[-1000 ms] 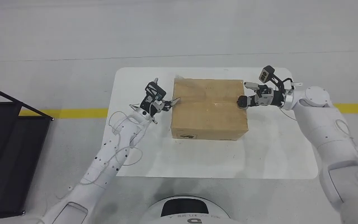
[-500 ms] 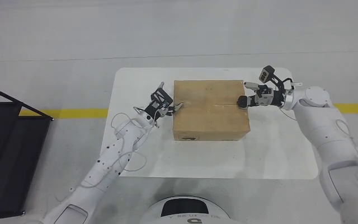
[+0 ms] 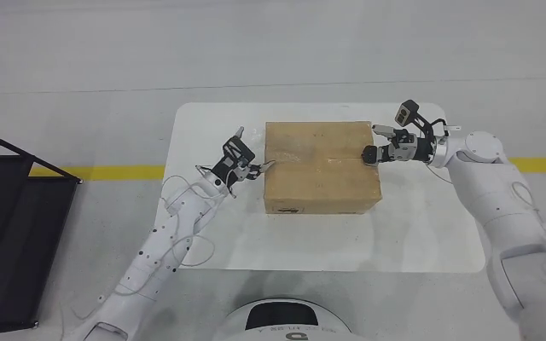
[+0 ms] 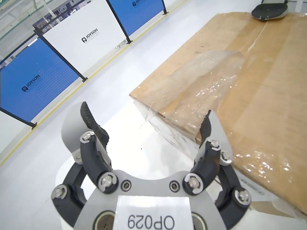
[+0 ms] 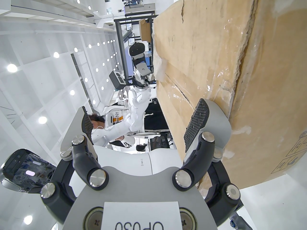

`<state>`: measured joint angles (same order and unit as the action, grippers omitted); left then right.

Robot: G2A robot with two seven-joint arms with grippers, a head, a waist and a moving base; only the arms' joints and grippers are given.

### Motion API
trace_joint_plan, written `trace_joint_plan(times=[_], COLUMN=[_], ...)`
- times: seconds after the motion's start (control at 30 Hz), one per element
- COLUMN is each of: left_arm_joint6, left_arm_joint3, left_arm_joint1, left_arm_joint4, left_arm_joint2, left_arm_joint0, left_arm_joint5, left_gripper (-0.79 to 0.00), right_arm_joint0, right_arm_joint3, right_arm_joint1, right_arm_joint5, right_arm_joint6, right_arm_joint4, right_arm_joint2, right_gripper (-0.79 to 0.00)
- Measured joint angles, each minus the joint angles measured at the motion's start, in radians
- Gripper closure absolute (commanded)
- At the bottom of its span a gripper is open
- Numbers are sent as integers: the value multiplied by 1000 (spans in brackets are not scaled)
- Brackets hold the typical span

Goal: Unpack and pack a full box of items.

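White rounded surface [image 3: 409, 239] holds a brown cardboard box [image 3: 320, 170], stiff, likely heavy; its lifted clear tape flap [image 4: 211, 72] suits gripping. Left claw [image 4: 146, 111], right claw [image 5: 142, 106]: both spread.

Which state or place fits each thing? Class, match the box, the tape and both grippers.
Things:
1. cardboard box
2. clear tape
3. left gripper
4. right gripper

States:
A. open, beside the end where the tape lifts
B. flaps shut, on the white table
C. partly peeled up
D. open, one finger at the box's opposite top edge

Pairs: 1-B, 2-C, 3-A, 4-D
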<state>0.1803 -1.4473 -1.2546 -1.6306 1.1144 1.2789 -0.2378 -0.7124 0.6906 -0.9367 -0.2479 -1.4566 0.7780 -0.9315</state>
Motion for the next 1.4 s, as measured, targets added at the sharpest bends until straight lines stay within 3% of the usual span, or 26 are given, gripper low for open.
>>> trace_joint_plan(times=[0.33,0.5,0.73,1.17,1.4], left_arm_joint6=[-22,-75,-55,104,17], left_arm_joint3=[-25,18,50,38,35], left_arm_joint1=[16,11,2,26,19], left_arm_joint4=[59,40,-2,-53,-35], left_arm_joint2=[102,65,2,67,55], left_arm_joint0=[36,5,-29,-2,-52], left_arm_joint5=[-11,-37,-60,-110,-95], left_gripper=[-785,-785,-785,-785,-785], right_arm_joint0=[0,0,0,0,0], right_arm_joint3=[0,0,0,0,0], right_arm_joint1=[0,0,0,0,0], right_arm_joint5=[0,0,0,0,0], right_arm_joint6=[0,0,0,0,0], right_arm_joint4=[0,0,0,0,0], right_arm_joint2=[0,0,0,0,0], right_gripper=[-785,-785,-785,-785,-785])
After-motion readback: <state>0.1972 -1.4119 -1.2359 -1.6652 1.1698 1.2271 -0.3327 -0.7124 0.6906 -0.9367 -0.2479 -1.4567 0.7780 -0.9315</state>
